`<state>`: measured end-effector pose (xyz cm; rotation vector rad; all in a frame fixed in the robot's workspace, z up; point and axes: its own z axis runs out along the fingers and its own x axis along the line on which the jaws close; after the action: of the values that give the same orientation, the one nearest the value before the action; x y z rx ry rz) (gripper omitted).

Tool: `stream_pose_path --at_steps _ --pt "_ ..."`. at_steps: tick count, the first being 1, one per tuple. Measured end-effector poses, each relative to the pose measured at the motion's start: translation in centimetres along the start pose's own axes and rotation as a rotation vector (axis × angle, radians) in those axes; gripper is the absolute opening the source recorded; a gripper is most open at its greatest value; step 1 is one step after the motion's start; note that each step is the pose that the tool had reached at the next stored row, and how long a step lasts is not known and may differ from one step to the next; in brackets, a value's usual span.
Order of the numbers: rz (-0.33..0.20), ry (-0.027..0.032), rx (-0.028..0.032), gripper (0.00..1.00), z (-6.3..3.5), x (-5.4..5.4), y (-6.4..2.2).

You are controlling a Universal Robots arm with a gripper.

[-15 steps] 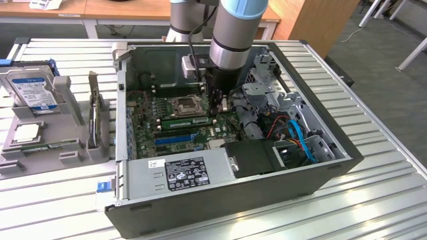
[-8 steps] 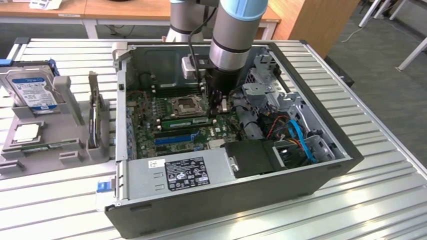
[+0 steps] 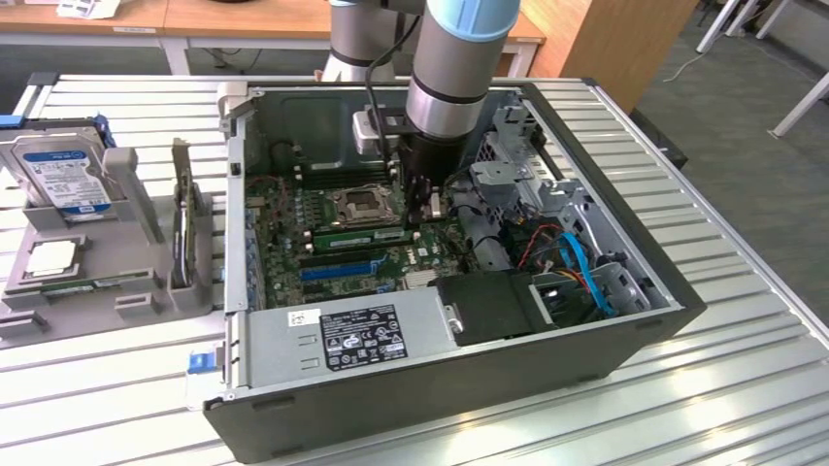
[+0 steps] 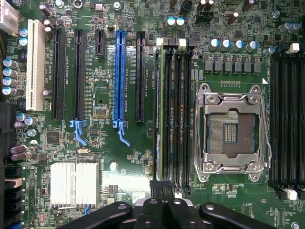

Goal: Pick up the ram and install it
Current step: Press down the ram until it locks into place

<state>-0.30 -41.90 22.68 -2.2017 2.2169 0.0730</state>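
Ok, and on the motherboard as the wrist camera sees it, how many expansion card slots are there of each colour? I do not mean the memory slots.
White expansion slot: 1
Black expansion slots: 4
Blue expansion slot: 1
Total: 6

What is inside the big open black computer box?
A green circuit board with an empty silver square socket, a thin green ram stick in a slot, a grey power box, blue cables and the robot's gripper. The arm covers part of the board.
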Motion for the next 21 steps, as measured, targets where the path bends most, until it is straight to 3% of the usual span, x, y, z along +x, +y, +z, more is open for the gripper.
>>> stream_pose_path --at_steps 21 --pt "0.0 -0.0001 0.0 0.1 -0.2 -0.29 0.01"
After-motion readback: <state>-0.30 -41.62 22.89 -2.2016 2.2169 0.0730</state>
